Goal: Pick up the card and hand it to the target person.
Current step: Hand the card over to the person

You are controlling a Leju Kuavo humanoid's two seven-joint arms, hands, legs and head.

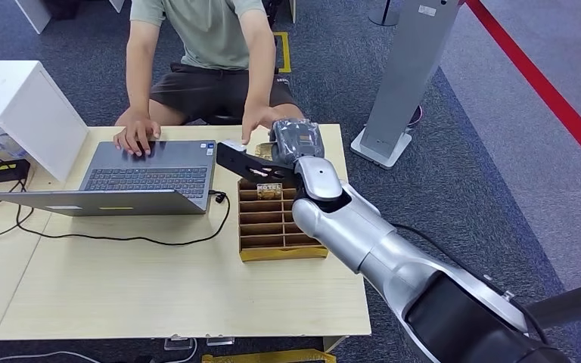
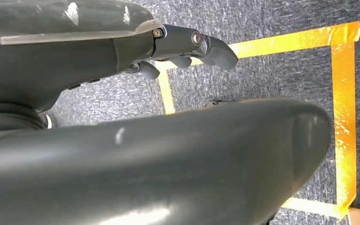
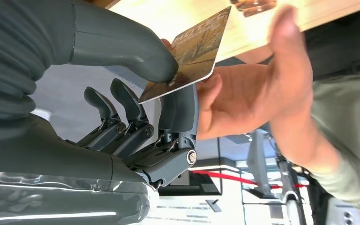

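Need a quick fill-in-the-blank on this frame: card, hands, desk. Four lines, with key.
1. The card is pinched by the robot's ____ hand.
2. The person's open hand is reaching toward the ____.
3. The person's other hand rests on the ____.
4. Under the right hand on the table stands a slotted wooden ____.

Missing words: right; card; laptop; rack

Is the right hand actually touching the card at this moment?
Touching. In the right wrist view the right hand pinches the card, thumb pressed on its face and fingers behind it.
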